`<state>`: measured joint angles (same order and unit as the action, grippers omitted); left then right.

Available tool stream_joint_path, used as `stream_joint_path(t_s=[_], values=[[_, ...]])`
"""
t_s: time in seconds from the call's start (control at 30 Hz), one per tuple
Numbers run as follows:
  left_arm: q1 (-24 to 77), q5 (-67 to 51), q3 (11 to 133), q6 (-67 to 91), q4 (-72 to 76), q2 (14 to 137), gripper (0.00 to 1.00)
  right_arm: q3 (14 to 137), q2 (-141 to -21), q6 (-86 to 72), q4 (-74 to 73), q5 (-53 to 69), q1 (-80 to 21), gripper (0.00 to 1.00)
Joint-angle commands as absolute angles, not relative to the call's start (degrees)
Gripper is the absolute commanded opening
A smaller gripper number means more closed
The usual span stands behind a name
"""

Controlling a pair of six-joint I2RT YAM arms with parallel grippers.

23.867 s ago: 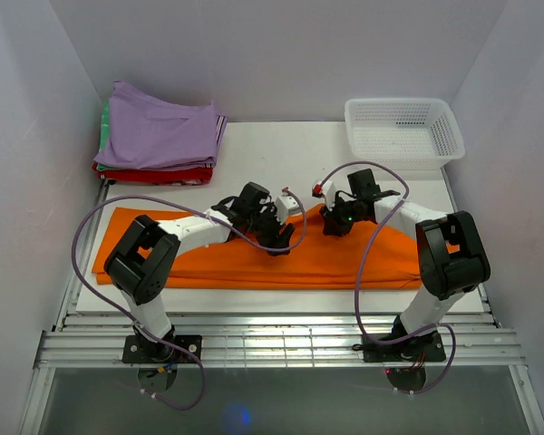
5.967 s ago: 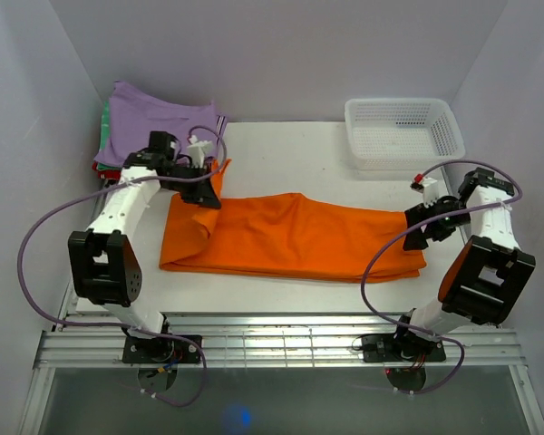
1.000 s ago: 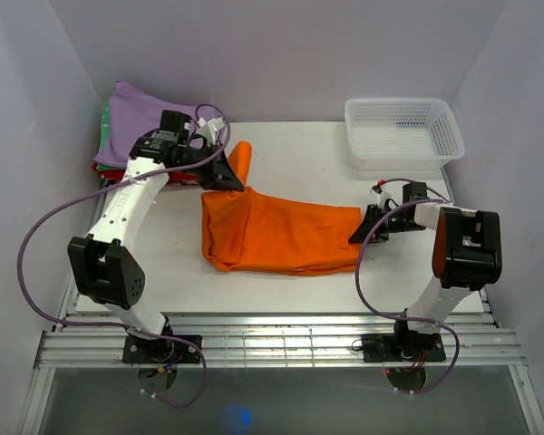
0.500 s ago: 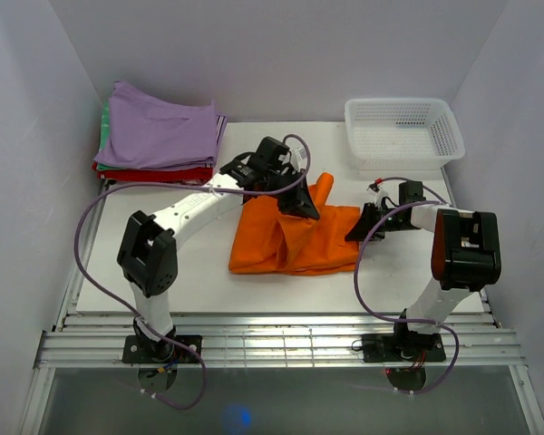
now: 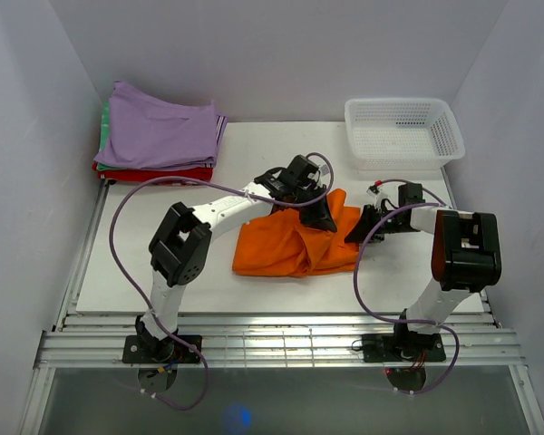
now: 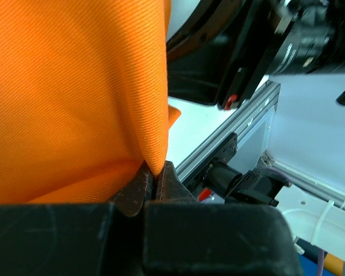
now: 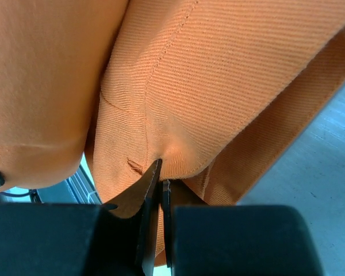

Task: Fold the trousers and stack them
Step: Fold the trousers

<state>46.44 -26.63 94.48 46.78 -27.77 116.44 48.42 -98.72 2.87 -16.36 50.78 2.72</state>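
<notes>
The orange trousers (image 5: 286, 246) lie bunched in a short fold at the table's middle. My left gripper (image 5: 327, 218) is shut on one end of the cloth, carried over the heap to its right side. In the left wrist view the orange cloth (image 6: 75, 98) hangs from the pinched fingertips (image 6: 139, 187). My right gripper (image 5: 357, 229) sits just to the right of it, shut on the other end of the trousers. Seen from the right wrist, the cloth (image 7: 218, 80) is caught at a seam between the closed jaws. The two grippers are nearly touching.
A stack of folded garments, lilac-purple (image 5: 159, 133) on top with red and green beneath, sits at the back left. A white mesh basket (image 5: 403, 132) stands at the back right. Purple cables loop from both arms over the table (image 5: 145, 272).
My left gripper has carried its end of the trousers rightwards across the table until it meets the right gripper. The cloth has doubled over and become shorter. The right gripper shifted a little.
</notes>
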Motion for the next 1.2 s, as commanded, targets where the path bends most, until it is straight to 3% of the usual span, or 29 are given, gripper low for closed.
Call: stream_joint_path(t_s=[0.0,0.17,0.23,0.27,0.3,0.33,0.53,0.63,0.77,0.83,0.97,1.17], values=[[47.10,-25.05,98.87,48.08,-24.17,116.98,0.00,47.55,-97.73,2.64,-15.29,51.94,2.20,0.08],[49.04,-24.35,101.86,47.72,-23.65,119.35,0.00,46.85,-97.47,2.02,-14.59,52.03,1.93,0.08],[49.13,-24.26,102.56,47.90,-23.47,121.11,0.09,46.67,-97.21,2.02,-14.68,52.03,1.93,0.08],[49.13,-24.17,102.92,47.55,-23.29,121.64,0.15,46.76,-97.03,2.63,-15.29,51.86,1.93,0.10],[49.13,-23.65,103.62,47.20,-23.38,122.42,0.29,46.93,-96.86,3.07,-15.90,51.68,1.93,0.13],[49.13,-23.56,103.88,45.98,-23.29,122.52,0.39,47.72,-96.59,3.60,-16.69,50.64,1.93,0.23],[47.90,-23.12,101.61,35.26,-25.48,113.77,0.96,56.23,-94.31,18.87,-35.83,44.57,10.62,0.56],[45.53,-24.70,96.79,28.40,-25.66,105.07,0.98,64.22,-94.39,28.78,-46.56,40.71,17.56,0.64],[36.51,-29.42,88.17,25.14,-25.75,95.83,0.98,73.02,-93.61,33.48,-55.09,42.60,19.60,0.66],[32.98,-29.71,83.96,22.95,-27.41,93.79,0.98,75.23,-92.99,30.26,-56.60,43.86,16.45,0.71],[24.46,-27.35,77.63,20.74,-32.95,90.71,0.96,74.01,-92.55,23.15,-54.68,42.02,7.40,0.72],[20.74,-25.32,66.99,19.16,-32.17,85.35,0.95,70.23,-94.04,15.56,-49.49,37.44,0.09,0.80]])
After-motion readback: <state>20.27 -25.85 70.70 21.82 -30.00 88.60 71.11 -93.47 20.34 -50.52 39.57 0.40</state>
